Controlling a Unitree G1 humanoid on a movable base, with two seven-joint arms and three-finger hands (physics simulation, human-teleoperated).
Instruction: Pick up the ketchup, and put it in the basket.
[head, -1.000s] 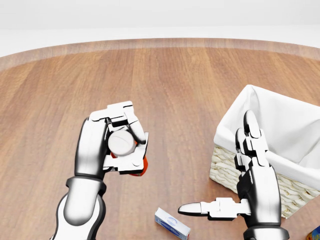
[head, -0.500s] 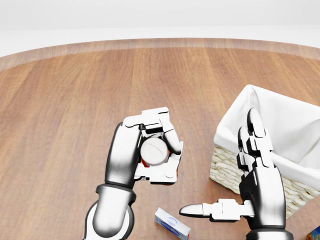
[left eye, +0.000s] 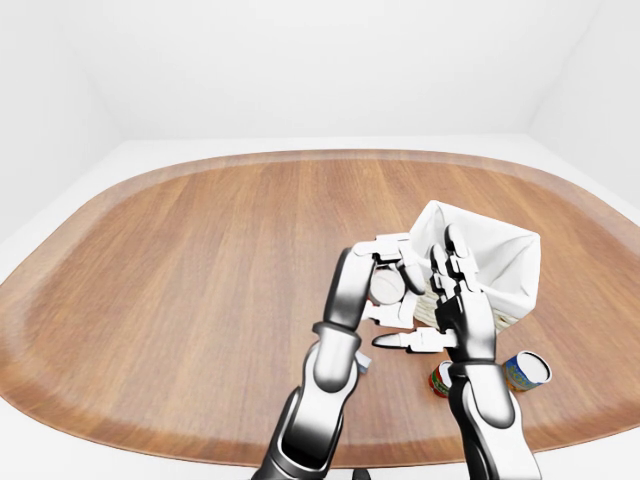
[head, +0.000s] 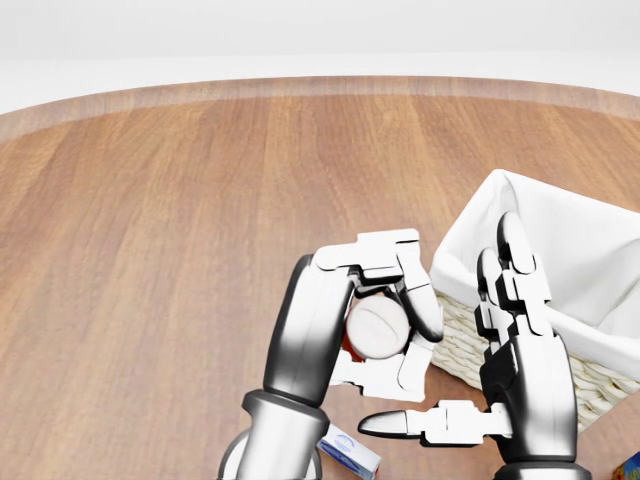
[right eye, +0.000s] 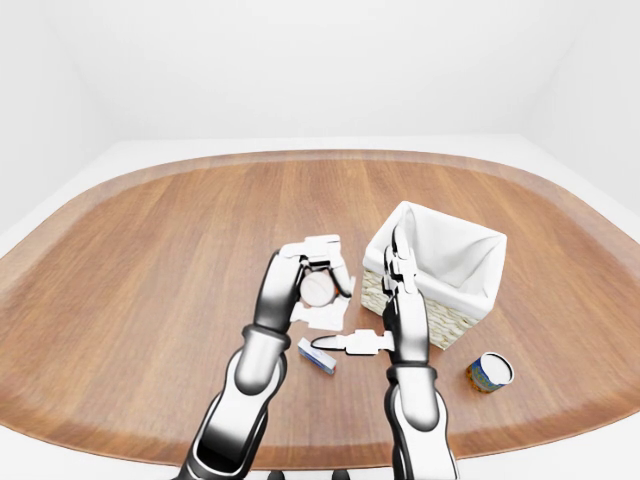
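One hand carries the load — the left hand is clenched round the ketchup, white cap toward the camera, long axis running away from the lens, held above the table. Just right of it in the head view, the right hand stands released, fingers spread. Beyond, upper right, the basket lies just past the bottle; judged: a short rightward carry remains.

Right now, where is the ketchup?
In the head view the ketchup sits low and centre, gripped in the left hand, just left of the basket and above the small blue box.
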